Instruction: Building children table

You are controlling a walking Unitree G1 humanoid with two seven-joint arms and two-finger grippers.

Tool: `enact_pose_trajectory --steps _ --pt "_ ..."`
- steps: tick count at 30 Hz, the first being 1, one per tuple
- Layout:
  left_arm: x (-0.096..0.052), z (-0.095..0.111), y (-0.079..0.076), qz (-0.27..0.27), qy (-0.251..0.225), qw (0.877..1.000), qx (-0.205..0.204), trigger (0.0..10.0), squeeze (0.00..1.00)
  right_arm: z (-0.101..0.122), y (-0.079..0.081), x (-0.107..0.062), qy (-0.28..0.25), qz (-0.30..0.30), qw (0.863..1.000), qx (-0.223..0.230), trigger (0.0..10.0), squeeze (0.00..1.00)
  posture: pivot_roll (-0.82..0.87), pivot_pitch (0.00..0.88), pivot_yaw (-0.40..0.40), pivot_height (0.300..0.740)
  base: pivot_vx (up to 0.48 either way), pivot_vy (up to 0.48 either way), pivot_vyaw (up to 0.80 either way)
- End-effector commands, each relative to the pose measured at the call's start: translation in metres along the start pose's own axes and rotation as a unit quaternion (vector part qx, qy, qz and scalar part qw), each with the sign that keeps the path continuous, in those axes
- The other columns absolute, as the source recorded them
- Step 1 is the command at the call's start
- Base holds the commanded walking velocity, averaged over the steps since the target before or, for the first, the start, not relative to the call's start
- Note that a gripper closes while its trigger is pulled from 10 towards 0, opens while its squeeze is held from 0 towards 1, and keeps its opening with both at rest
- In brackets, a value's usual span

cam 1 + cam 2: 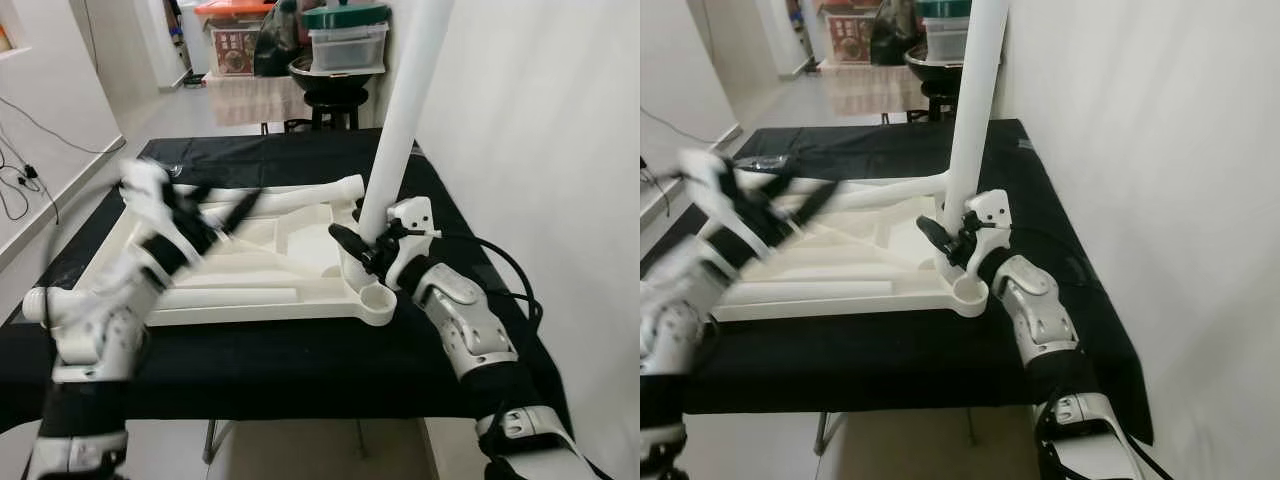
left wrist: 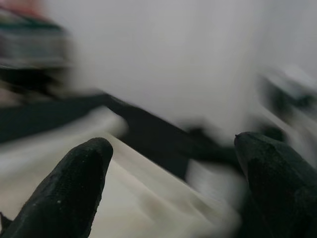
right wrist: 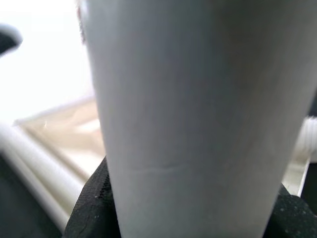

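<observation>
An upside-down white plastic table top [image 1: 250, 312] lies on a black-covered table [image 1: 300, 370]. A long white table leg [image 1: 405, 110] stands upright at its right side, just behind an empty round corner socket [image 1: 378, 297]. My right gripper [image 1: 365, 245] is shut on the leg near its lower end; in the right wrist view the leg [image 3: 188, 99] sits between the black fingers [image 3: 91, 208]. My left gripper [image 1: 235, 213] is blurred with motion above the middle of the table top, open and holding nothing; its fingertips [image 2: 74, 183] stand well apart. Another white leg [image 1: 230, 297] lies flat in the table top.
A white wall [image 1: 540, 150] runs close along the right of the table. Behind the table stands a black stool with stacked plastic boxes [image 1: 345, 40]. Cables [image 1: 15, 185] hang down the wall at the left. A further white tube [image 1: 300, 198] lies along the table top's far edge.
</observation>
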State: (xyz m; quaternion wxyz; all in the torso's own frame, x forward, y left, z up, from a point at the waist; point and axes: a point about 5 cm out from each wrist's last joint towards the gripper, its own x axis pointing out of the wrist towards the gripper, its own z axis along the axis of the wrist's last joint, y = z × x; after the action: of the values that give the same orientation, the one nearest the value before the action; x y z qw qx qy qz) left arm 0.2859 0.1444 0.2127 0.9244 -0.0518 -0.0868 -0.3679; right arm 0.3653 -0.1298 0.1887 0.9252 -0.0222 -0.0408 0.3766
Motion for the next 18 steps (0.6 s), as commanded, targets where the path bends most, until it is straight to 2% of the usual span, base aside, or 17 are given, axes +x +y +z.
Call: enact_pose_trajectory --steps 1,2,3,6,7,9,11,12,13,14,17,18 --pt "-0.005 -0.012 -0.028 -0.038 0.035 0.999 0.001 10.0 0.0 0.007 0.006 0.006 -0.015 0.061 0.998 0.007 10.0 0.0 0.05 0.082 0.002 0.74 0.0 0.0 0.0" --pt "-0.005 -0.012 -0.028 -0.038 0.035 0.999 0.001 10.0 0.0 0.007 0.006 0.006 -0.015 0.061 0.998 0.007 10.0 0.0 0.05 0.082 0.002 0.74 0.0 0.0 0.0" --pt "-0.014 -0.02 -0.038 -0.045 0.053 0.998 -0.004 10.0 0.0 0.007 0.009 0.009 -0.018 0.095 0.995 0.015 10.0 0.0 0.06 0.111 0.003 0.74 0.0 0.0 0.0" --pt "-0.022 -0.024 -0.046 -0.05 0.066 0.997 -0.004 10.0 0.0 0.007 0.013 0.01 -0.019 0.125 0.992 0.021 10.0 0.0 0.07 0.14 0.005 0.74 0.0 0.0 0.0" --pt "-0.035 -0.029 -0.057 -0.058 0.088 0.994 0.005 10.0 0.0 0.009 0.013 0.009 -0.023 0.152 0.988 0.033 10.0 0.0 0.09 0.196 0.007 0.74 0.0 0.0 0.0" --pt "-0.035 -0.029 -0.057 -0.058 0.088 0.994 0.005 10.0 0.0 0.009 0.013 0.009 -0.023 0.152 0.988 0.033 10.0 0.0 0.09 0.196 0.007 0.74 0.0 0.0 0.0" --pt "-0.048 -0.032 -0.069 -0.068 0.108 0.992 0.014 10.0 0.0 0.014 0.007 0.008 -0.034 0.156 0.986 0.045 10.0 0.0 0.11 0.244 0.013 0.74 0.0 0.0 0.0" --pt "-0.048 -0.032 -0.069 -0.068 0.108 0.992 0.014 10.0 0.0 0.014 0.007 0.008 -0.034 0.156 0.986 0.045 10.0 0.0 0.11 0.244 0.013 0.74 0.0 0.0 0.0" --pt "-0.061 -0.031 -0.082 -0.07 0.12 0.99 0.018 10.0 0.0 0.021 -0.003 0.003 -0.052 0.152 0.985 0.055 10.0 0.0 0.12 0.284 0.017 0.74 0.0 0.0 0.0" --pt "-0.065 -0.029 -0.087 -0.068 0.122 0.99 0.017 10.0 0.0 0.023 -0.007 0.001 -0.058 0.156 0.984 0.058 10.0 0.0 0.12 0.284 0.017 0.74 0.0 0.0 0.0" --pt "-0.067 -0.028 -0.09 -0.066 0.122 0.99 0.016 10.0 0.0 0.024 -0.009 0.0 -0.06 0.158 0.984 0.059 10.0 0.0 0.12 0.284 0.017 0.74 0.0 0.0 0.0" --pt "-0.071 -0.027 -0.094 -0.064 0.127 0.99 0.017 10.0 0.0 0.027 -0.011 -0.003 -0.065 0.166 0.982 0.057 10.0 0.0 0.14 0.314 0.024 0.74 0.0 0.0 0.0"
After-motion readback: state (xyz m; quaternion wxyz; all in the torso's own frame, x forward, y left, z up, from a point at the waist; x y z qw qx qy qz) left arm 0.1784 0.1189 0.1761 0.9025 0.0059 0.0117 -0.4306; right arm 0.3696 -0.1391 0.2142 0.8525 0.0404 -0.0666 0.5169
